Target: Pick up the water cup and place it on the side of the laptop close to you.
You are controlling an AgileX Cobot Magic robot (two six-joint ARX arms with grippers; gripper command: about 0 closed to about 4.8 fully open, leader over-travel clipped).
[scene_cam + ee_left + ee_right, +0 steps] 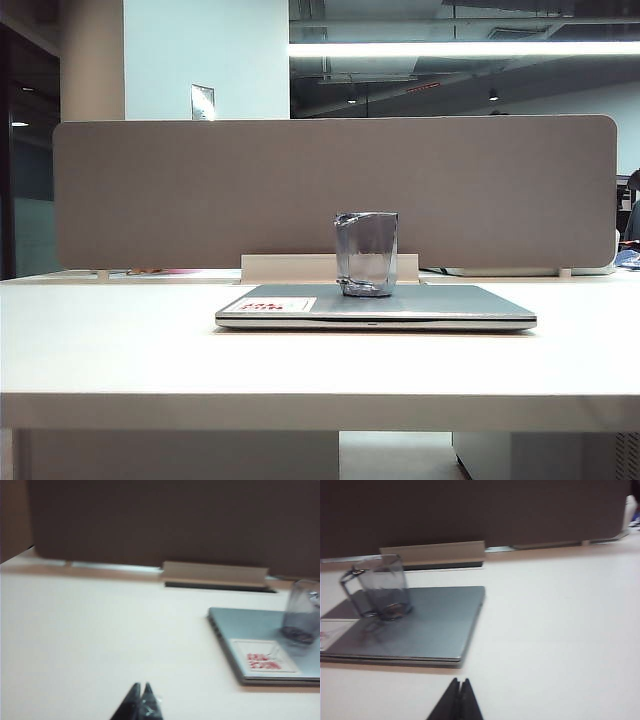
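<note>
The water cup (pixel 366 253), a grey-tinted faceted clear mug, stands upright on the closed lid of the silver-grey laptop (pixel 440 305), toward the lid's back edge. A white sticker with red print (pixel 279 304) marks the lid's front left corner. Neither arm shows in the exterior view. In the left wrist view my left gripper (pixel 141 686) is shut and empty above bare table, well short of the laptop (pixel 250 625) and the cup (pixel 301 612). My right gripper (pixel 459 681) is also shut and empty, just in front of the laptop (pixel 440 625), with the cup (pixel 382 586) farther back.
A grey fabric divider panel (pixel 200 190) runs along the table's far edge, with a beige cable box (pixel 290 268) at its foot behind the laptop. The white table (pixel 110 340) spreads to both sides of the laptop and in front of it.
</note>
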